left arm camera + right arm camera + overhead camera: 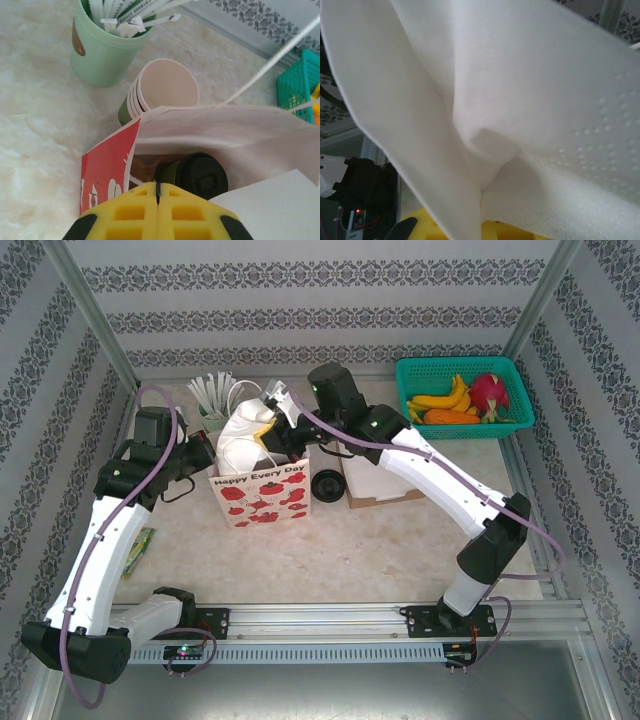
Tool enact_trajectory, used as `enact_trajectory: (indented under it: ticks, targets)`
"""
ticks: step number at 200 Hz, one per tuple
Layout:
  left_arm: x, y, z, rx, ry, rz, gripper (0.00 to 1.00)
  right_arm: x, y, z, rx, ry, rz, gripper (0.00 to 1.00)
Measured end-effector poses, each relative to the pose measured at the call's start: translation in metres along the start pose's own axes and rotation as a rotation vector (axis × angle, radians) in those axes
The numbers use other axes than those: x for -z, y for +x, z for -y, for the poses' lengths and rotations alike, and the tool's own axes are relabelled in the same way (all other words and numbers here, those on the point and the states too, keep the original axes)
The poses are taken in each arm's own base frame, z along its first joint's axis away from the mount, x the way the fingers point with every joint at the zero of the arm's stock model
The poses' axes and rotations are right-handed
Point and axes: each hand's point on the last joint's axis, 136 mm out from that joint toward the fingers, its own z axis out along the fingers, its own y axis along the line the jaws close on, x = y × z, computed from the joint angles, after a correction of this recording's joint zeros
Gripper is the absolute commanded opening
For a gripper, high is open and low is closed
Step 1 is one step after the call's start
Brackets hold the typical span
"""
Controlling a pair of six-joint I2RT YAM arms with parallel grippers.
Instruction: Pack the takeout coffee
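Yellow left fingers (125, 217) are clenched together on nothing at the rim of the red-and-white gift bag (107, 167) on the table (35, 125); the takeout coffee (200, 175), black lid on, sits inside it. Farther right, the right fingers (512, 232) grip a white napkin (530, 100) above the bag.

The red-and-white paper bag (262, 502) standing just beneath the left gripper (157, 192) carries the words "Happy Every Day" printed across the top of its front face.

right tool (266, 436) grips a white napkin (236, 440) above the red-flowered paper bag (262, 498); teal fruit basket (455, 362) at back right.
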Motion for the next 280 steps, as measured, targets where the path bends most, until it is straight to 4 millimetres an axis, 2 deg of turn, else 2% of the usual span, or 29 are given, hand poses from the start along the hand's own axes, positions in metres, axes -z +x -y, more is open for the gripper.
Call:
enact_trajectory:
  ticks: [61,106,163,191,224,243,280]
  targets:
    - [-0.004,0.0,0.001,0.0,0.012,0.005,0.0,-0.022,0.002,-0.001,-0.047,-0.097,-0.056,0.0]
    - [-0.004,-0.004,0.005,-0.002,0.026,0.021,0.0,-0.038,0.019,0.01,-0.096,-0.089,-0.131,0.0]
    - [-0.003,-0.005,0.005,-0.017,0.027,0.023,0.0,-0.034,0.033,0.039,-0.104,0.065,-0.184,0.0]
    - [-0.002,-0.004,0.008,-0.034,0.043,0.019,0.0,-0.031,0.043,0.038,-0.091,0.058,-0.231,0.0]
    - [-0.002,-0.003,0.009,-0.048,0.049,0.016,0.0,-0.042,0.033,0.033,-0.052,0.028,-0.23,0.0]
    - [-0.002,-0.003,0.009,-0.048,0.049,0.016,0.0,-0.049,0.035,0.026,-0.047,-0.001,-0.244,0.0]
    - [-0.002,-0.003,0.009,-0.048,0.05,0.015,0.0,-0.053,0.046,0.038,-0.084,0.087,-0.308,0.0]
